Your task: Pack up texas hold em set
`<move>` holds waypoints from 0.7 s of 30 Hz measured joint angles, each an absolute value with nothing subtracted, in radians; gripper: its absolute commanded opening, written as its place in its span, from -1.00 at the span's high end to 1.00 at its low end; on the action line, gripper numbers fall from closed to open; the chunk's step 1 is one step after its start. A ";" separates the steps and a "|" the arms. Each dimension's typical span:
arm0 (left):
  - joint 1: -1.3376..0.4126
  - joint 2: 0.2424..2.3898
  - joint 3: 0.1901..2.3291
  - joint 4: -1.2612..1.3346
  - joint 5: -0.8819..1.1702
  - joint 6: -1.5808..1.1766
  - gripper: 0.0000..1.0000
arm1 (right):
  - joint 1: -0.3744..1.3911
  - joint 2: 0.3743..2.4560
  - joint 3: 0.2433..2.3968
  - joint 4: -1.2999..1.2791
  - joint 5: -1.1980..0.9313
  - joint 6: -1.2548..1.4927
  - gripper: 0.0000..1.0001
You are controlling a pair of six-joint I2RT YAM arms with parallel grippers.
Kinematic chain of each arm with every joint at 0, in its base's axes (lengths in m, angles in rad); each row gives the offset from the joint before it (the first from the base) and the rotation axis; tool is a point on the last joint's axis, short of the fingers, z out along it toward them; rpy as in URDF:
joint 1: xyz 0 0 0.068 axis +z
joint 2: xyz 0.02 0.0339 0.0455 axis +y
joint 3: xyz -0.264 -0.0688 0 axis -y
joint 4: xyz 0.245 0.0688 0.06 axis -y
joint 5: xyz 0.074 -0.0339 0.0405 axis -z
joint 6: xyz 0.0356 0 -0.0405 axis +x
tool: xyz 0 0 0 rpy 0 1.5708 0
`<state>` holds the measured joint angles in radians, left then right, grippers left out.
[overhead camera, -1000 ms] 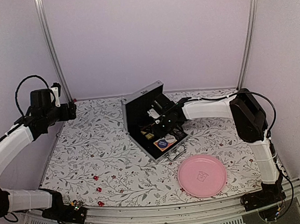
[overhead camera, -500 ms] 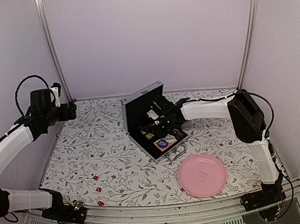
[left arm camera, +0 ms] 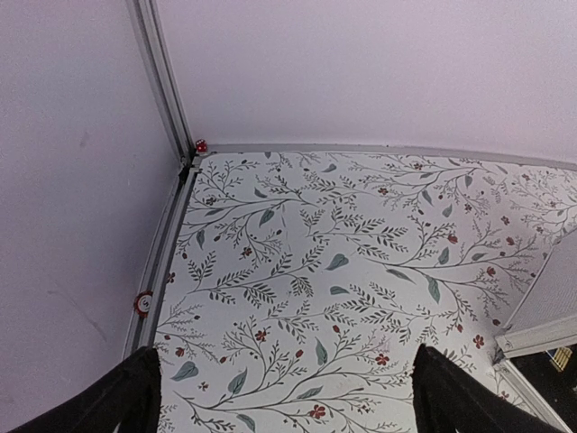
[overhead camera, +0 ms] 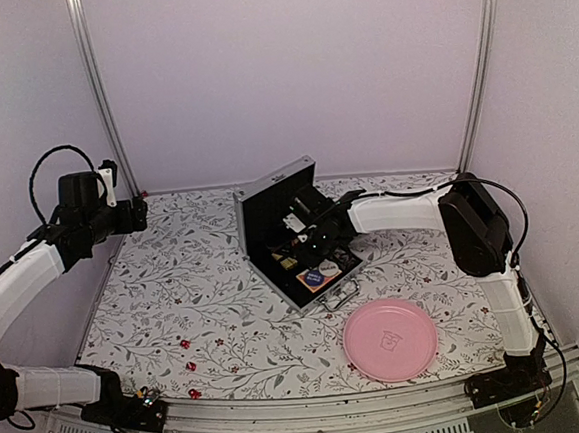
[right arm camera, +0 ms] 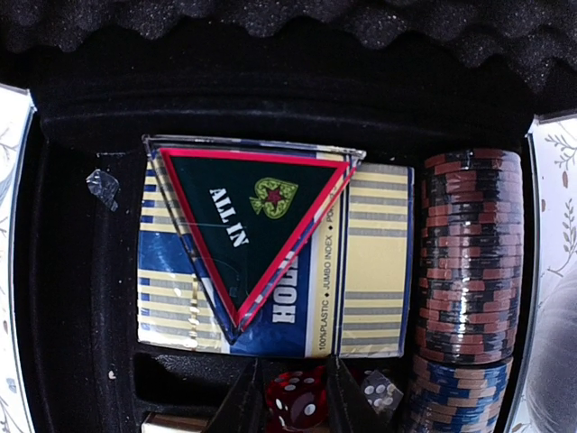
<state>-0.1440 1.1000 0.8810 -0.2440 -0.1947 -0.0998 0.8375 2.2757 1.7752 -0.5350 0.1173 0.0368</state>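
Two arms in matching livery: the left arm and right arm wear white sleeves, apparently padded, between blocky black joints. A thin black cable loops above the left arm's joint; a second cable arcs past the right arm's. Each black base carries small coloured fittings. The left gripper has dark, matte fingers.
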 measured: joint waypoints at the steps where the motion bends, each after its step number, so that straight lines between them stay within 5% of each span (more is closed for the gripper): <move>1: -0.144 1.100 0.881 -0.244 -0.195 -0.100 -0.94 | 0.838 2.276 1.776 -0.535 0.118 0.036 0.48; 21: -0.144 1.100 0.881 -0.244 -0.195 -0.100 -0.94 | 0.837 2.275 1.815 -0.554 0.083 0.045 0.38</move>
<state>-0.1440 1.1000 0.8810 -0.2440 -0.1947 -0.0998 0.8368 2.2753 1.8153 -0.5537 0.0830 0.0448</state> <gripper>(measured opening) 0.970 0.309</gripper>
